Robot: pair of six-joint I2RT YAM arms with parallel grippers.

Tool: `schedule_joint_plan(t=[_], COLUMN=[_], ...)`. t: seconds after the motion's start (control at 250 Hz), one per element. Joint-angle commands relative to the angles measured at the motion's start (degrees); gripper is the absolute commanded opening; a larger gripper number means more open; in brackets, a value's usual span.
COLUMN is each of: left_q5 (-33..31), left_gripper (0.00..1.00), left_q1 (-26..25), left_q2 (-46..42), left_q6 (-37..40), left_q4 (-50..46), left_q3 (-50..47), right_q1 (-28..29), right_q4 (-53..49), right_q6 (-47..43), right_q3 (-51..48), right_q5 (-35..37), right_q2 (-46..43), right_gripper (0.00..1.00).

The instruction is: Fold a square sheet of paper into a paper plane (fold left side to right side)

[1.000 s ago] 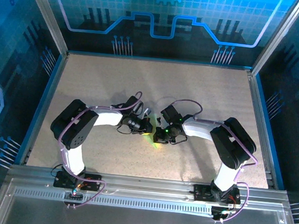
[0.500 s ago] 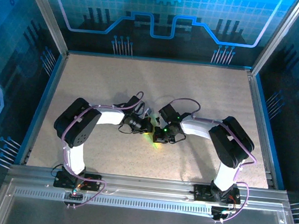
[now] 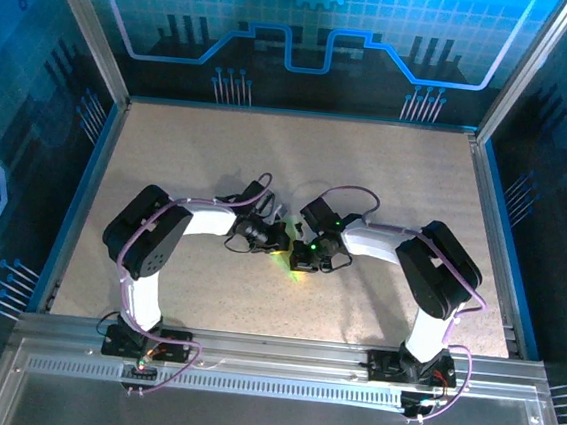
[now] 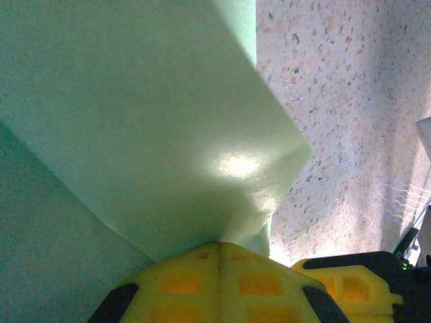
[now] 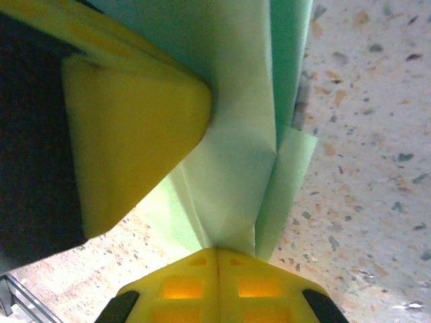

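The square sheet of paper (image 4: 135,134) is pale green and folded into overlapping layers with long creases (image 5: 236,155), like the wings of a paper plane. A sliver of it shows under the two wrists in the top view (image 3: 295,269). My left gripper (image 4: 219,245) is shut on a folded corner of the sheet. My right gripper (image 5: 217,252) is shut on the narrow end of the layers. In the top view both grippers meet at mid-table, the left gripper (image 3: 279,240) close beside the right gripper (image 3: 305,255). A yellow left finger (image 5: 128,134) lies against the paper's upper left.
The speckled beige table (image 3: 288,163) stretches bare behind the arms up to the blue back wall (image 3: 297,73). Metal rails (image 3: 493,223) border both sides. A yellow right finger (image 4: 350,286) sits at the lower right of the left wrist view.
Both arms have shifted very slightly, the elbows drawing a little inward. Both grips on the paper are unchanged.
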Motion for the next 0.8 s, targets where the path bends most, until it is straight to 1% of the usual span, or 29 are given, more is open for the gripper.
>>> schedule_joint_plan(t=[0.0, 0.432, 0.795], left_q5=[-2.81, -3.07, -3.41], left_gripper=[0.02, 0.02, 0.03], left_q1=[2.52, 7.97, 14.22], left_q2=[1.83, 5.59, 9.54], left_q6=[1.0, 2.99, 5.79], left_q4=[-0.02, 0.8, 1.33], left_q3=[1.35, 6.04, 10.2], right_q1=[1.16, 1.17, 1.12], right_q4=[-9.39, -9.62, -9.15], right_q6=[-0.88, -1.17, -1.08], right_q3=[-4.38, -4.63, -4.81], right_q5=[9.6, 9.61, 9.32], right_q2=[5.75, 5.49, 5.33], right_gripper=[0.0, 0.0, 0.0])
